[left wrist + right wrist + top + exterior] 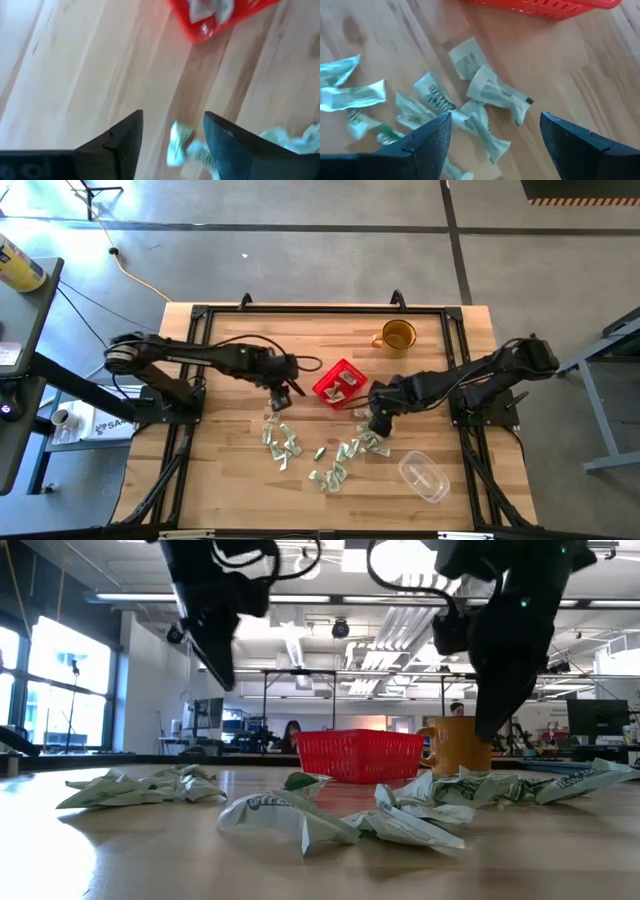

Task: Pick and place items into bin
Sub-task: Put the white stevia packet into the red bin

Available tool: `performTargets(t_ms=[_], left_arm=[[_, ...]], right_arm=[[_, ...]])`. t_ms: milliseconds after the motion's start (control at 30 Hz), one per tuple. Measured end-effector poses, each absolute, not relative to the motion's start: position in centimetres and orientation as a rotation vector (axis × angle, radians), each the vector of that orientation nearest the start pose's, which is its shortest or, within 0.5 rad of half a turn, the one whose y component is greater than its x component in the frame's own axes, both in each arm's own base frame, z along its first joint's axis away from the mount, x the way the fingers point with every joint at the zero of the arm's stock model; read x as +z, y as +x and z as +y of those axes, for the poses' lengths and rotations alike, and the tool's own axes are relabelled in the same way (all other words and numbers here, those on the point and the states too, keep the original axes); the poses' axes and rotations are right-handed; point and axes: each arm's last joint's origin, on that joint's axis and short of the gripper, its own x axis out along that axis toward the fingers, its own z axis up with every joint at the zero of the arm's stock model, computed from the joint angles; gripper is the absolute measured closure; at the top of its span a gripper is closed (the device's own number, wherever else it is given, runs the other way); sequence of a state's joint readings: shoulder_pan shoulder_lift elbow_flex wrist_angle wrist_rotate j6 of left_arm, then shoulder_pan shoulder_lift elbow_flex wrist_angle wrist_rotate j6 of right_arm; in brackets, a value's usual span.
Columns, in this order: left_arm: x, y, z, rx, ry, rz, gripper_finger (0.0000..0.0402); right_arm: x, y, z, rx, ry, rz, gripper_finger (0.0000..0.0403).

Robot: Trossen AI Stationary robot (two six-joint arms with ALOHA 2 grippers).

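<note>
The red bin (pixel 340 383) stands mid-table with a few wrapped pieces inside; it also shows in the low view (pixel 360 755). Many pale green-and-white wrapped items (pixel 283 440) lie flat on the wood nearer the near edge, in loose clusters (pixel 362 444). My left gripper (pixel 281 398) hangs open just left of the bin; in its wrist view (pixel 172 132) one wrapped item (pixel 178 148) lies on the table below, between the fingers. My right gripper (pixel 378 423) is open above the right cluster of items (pixel 490 92), just near-right of the bin (pixel 545 7).
An amber mug (pixel 397 336) stands behind the bin toward the far edge. A clear plastic container (pixel 424 477) lies near the near right corner. More wrapped items (pixel 333 472) sit toward the near edge. Bare wood shows on the table's left part.
</note>
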State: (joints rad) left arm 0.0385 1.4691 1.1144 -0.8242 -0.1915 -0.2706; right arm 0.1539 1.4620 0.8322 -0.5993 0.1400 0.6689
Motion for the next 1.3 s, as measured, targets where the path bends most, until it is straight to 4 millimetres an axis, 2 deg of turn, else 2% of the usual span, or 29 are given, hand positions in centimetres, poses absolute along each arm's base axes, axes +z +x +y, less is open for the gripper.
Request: performTargets(t_ms=[67,233,467,633,900,1067,1300], left_arm=[[25.5,27.2,1.5,0.397,-0.155,1.139,0.0179],[26.5,25.4,1.6,0.496,-0.164,1.164,0.0202],[26.7,24.6,1.7,0.554,-0.199,1.154,0.0215],[26.0,24.3,1.7,0.569,-0.211,1.175,0.0217],[25.5,24.0,1.6,0.584,-0.228,1.199,0.0218],[25.5,24.0,1.6,0.586,-0.225,1.195,0.0218],[25.5,24.1,1.7,0.572,-0.206,1.194,0.0218]], right_arm=[[17.2,25.3,3.0,-0.377,0.387,1.154,0.0111],[15.8,24.7,2.2,-0.256,0.210,1.187,0.0125],[15.6,25.1,1.3,-0.122,-0.024,1.142,0.0132],[14.8,25.4,0.1,-0.068,0.047,1.177,0.0137],[13.0,25.5,-0.1,-0.022,0.052,1.269,0.0169],[13.3,25.9,0.0,-0.059,0.100,1.274,0.0228],[14.2,26.4,-0.1,-0.086,0.137,1.272,0.0380]])
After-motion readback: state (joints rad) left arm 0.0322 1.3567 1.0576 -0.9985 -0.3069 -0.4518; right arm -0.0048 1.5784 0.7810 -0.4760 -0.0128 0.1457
